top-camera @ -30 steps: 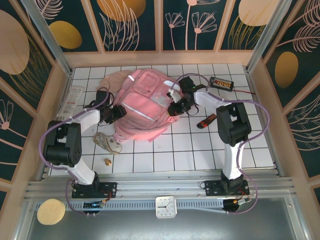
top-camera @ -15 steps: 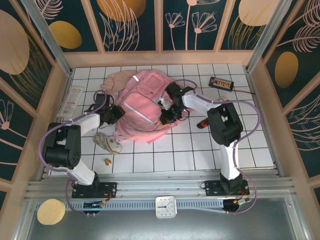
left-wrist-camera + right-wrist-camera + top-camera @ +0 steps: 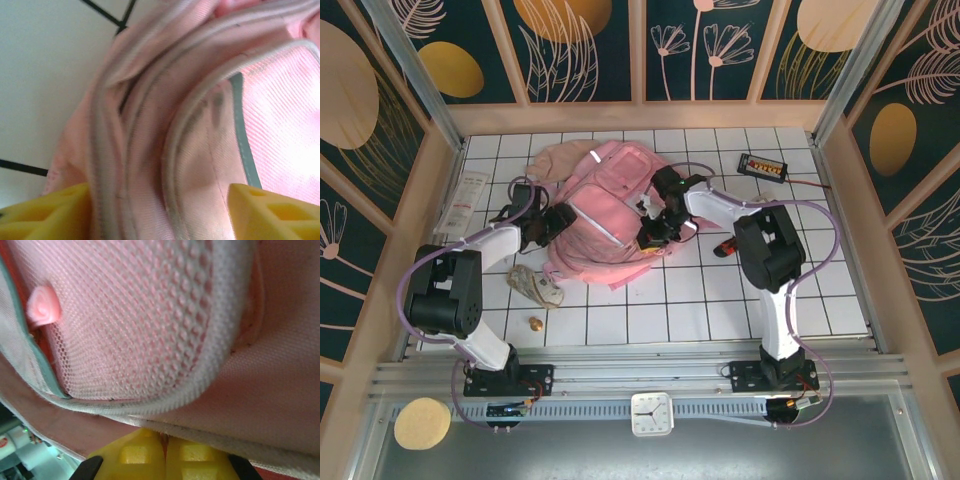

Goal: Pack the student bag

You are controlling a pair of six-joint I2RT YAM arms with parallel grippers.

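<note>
While the student bag point(image 3: 605, 225) lies slumped in the middle of the bench point(image 3: 710, 300) between the arms, the step in hand looks like getting it opened, not yet loading it. The left hand point(image 3: 556, 222) has its fingers spread wide astride the folded seam point(image 3: 125, 150) at the bag's left edge, gripping nothing. The right hand point(image 3: 653, 232), at the right edge against mesh padding point(image 3: 140, 315), has its fingers pressed together; whether fabric is pinched I cannot tell. Next, the left hand probably must close on that seam to pull the mouth apart.
</note>
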